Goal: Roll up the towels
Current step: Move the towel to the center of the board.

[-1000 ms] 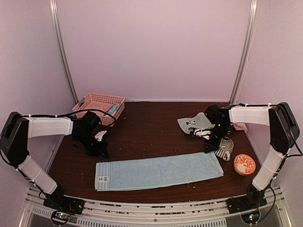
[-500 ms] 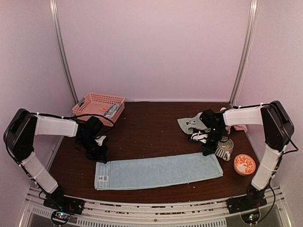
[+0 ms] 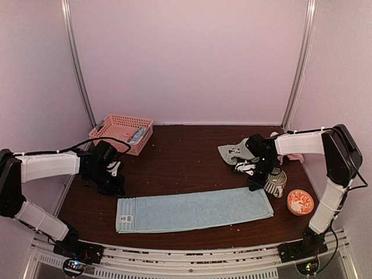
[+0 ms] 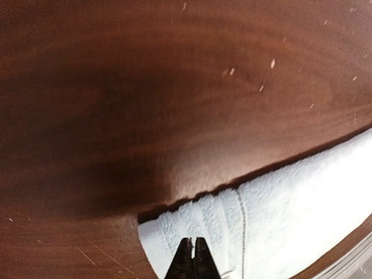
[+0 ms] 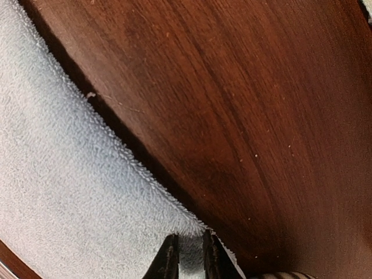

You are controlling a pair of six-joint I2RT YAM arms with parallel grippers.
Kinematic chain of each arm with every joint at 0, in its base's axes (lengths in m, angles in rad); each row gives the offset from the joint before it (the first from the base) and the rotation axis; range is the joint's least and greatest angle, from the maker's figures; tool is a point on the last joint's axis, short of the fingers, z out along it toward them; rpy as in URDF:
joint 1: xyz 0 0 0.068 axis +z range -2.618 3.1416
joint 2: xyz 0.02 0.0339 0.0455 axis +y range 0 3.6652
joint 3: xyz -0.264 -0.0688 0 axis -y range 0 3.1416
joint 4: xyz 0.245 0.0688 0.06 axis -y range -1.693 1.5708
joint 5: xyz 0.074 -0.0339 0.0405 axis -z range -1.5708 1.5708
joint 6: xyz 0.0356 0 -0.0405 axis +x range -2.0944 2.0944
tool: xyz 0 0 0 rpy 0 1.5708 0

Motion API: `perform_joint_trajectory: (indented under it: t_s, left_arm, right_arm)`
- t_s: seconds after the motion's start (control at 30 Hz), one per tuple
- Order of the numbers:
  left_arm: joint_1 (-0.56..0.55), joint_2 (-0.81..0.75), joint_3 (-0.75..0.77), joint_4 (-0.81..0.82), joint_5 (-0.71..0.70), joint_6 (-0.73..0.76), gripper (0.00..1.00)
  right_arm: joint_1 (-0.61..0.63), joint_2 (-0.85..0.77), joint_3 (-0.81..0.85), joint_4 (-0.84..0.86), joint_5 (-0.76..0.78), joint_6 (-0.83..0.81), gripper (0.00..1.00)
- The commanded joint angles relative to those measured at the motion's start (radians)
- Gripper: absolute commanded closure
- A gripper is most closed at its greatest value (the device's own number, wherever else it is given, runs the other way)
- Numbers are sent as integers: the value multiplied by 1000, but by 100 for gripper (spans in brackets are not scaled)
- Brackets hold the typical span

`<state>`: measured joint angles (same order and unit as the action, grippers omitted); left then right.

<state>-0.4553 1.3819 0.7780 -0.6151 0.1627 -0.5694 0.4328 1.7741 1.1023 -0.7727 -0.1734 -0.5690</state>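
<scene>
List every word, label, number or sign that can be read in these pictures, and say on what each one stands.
No text here can be read.
White tag at the near left corner of the long light blue towel: the print is too small to read.
Dark mark on the sage green towel: blurred, unreadable.
Orange round dish: only a white pattern, no letters to make out.

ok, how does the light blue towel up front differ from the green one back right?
The light blue towel is long and spread flat; the green towel is smaller and rumpled. The light blue towel lies near the front edge; the green towel sits farther back, partly under the right arm. Both lie unrolled on the table.
</scene>
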Motion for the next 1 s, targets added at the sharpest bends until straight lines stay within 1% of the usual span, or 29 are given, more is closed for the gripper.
perform_joint_trajectory:
  t_s: [0.0, 0.13, 0.33, 0.43, 0.77, 0.97]
  left_arm:
    - [-6, -8, -61, -15, 65, -39, 100]
    - [-6, 44, -78, -8, 35, -58, 100]
    - [-3, 159, -44, 9, -77, -91, 100]
    - [10, 143, -45, 35, -132, -119, 100]
    - [127, 125, -45, 53, -166, -85, 100]
    - [163, 166, 36, 74, -177, -47, 100]
  right_arm:
    - [7, -42, -35, 7, 64, 16, 85]
    - [7, -23, -38, 9, 73, 11, 86]
    - [23, 58, -9, 41, 112, 27, 87]
    - [35, 90, 10, 68, 137, 35, 87]
    - [37, 199, 148, 120, 199, 93, 88]
    - [37, 279, 292, 104, 181, 91, 88]
